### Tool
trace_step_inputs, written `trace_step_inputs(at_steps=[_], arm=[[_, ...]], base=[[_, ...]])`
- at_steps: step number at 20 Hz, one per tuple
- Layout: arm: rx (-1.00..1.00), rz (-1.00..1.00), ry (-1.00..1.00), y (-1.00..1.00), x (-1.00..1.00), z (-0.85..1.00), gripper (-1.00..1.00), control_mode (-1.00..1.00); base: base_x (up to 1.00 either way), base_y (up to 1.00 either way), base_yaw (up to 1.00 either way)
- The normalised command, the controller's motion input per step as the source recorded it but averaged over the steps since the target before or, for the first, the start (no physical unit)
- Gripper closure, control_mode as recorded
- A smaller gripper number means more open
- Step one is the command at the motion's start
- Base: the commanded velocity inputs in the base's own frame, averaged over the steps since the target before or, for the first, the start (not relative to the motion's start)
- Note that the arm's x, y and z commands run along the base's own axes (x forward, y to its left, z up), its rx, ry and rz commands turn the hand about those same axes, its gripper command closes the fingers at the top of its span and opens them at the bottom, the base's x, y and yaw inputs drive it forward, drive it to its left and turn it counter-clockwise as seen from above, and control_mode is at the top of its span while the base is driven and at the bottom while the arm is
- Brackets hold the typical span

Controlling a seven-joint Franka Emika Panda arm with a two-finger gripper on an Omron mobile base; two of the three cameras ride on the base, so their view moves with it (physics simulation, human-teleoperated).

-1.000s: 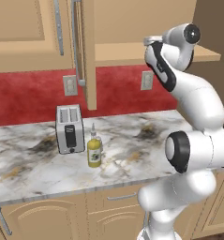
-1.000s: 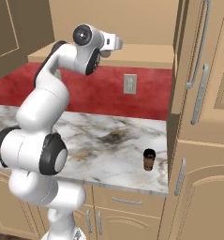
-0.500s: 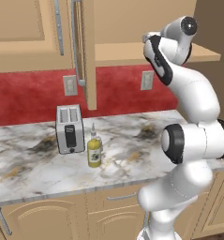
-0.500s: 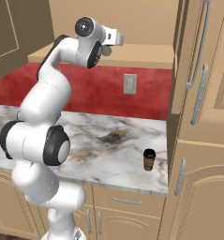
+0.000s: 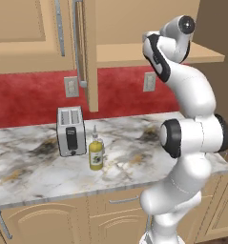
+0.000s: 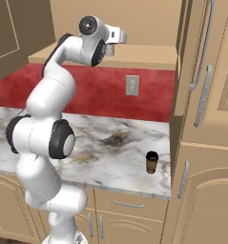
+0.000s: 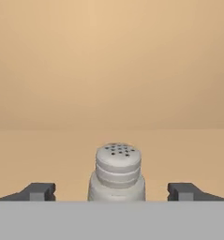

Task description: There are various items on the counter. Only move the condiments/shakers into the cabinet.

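Raised high, the glossy white arm (image 5: 189, 95) with dark joints, its hand level with the flat tan shelf board of the wall cabinet (image 5: 134, 52). Smooth matte wood throughout, the door swung out edge-on with a long metal handle. Below, the polished marble counter (image 5: 129, 152), white-grey with dark and tan veins, set on light wooden cupboards with curved panels. Near its back left part, the boxy silver toaster (image 5: 70, 131), black-fronted, two slots on top. Just beside it, toward the front edge, the yellow-green squeeze bottle (image 5: 96, 152), rounded body, white pointed nozzle, upright. Close to the counter's right edge and front corner, a small dark cylindrical shaker (image 6: 152, 162) with a paler band at mid-height, upright. On the shelf board, a pale grey ribbed shaker (image 7: 116, 173) with a domed, perforated cap, upright between the fingertips. Gripper (image 7: 116, 192) spread wide, both dark blocky tips well apart from the shaker's sides, touching nothing.
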Motion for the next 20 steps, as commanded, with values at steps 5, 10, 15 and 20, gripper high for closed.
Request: trace_step_inputs(at_steps=[5, 10, 15, 20], arm=[[-0.06, 0.00, -0.02, 0.00, 0.18, -0.12, -1.00, -1.00], [0.01, 0.00, -0.07, 0.00, -0.72, 0.00, -1.00, -1.00], [0.01, 0.00, -0.04, 0.00, -1.00, -0.03, -1.00, -1.00], [0.00, 0.00, 0.05, 0.00, -1.00, -0.45, -1.00, -1.00]], base=[[0.00, 0.00, 0.00], [0.00, 0.00, 0.00], [0.00, 0.00, 0.00], [0.00, 0.00, 0.00]])
